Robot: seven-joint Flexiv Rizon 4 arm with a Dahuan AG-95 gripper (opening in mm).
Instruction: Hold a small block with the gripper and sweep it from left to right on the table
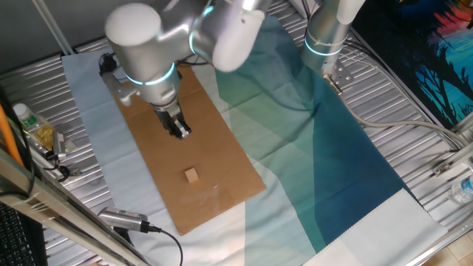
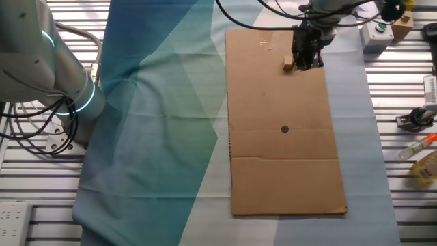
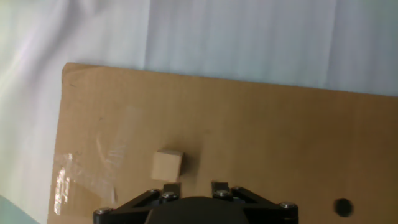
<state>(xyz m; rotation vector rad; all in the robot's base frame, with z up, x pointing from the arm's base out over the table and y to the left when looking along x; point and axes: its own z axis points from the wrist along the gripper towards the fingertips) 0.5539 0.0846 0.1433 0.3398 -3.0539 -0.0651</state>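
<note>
The small block (image 1: 192,175) is a tan wooden cube lying on the brown cardboard sheet (image 1: 159,159) of the table (image 1: 414,140). It also shows in the other fixed view (image 2: 287,65) and in the hand view (image 3: 168,165). The gripper (image 1: 180,131) hangs above the cardboard, apart from the block and not touching it. In the other fixed view the gripper (image 2: 307,60) is just right of the block. In the hand view the gripper (image 3: 194,186) has its fingertips (image 3: 171,187) apart with nothing between them, and the block lies just ahead of the left one.
The silver arm's base stands beside the teal cloth (image 1: 347,170). A black dot (image 2: 285,129) marks the cardboard. Clear tape (image 3: 81,180) sits near the cardboard's corner. Bottles (image 1: 33,129), a cylindrical tool (image 1: 122,219) and a button box (image 2: 377,31) line the table edges.
</note>
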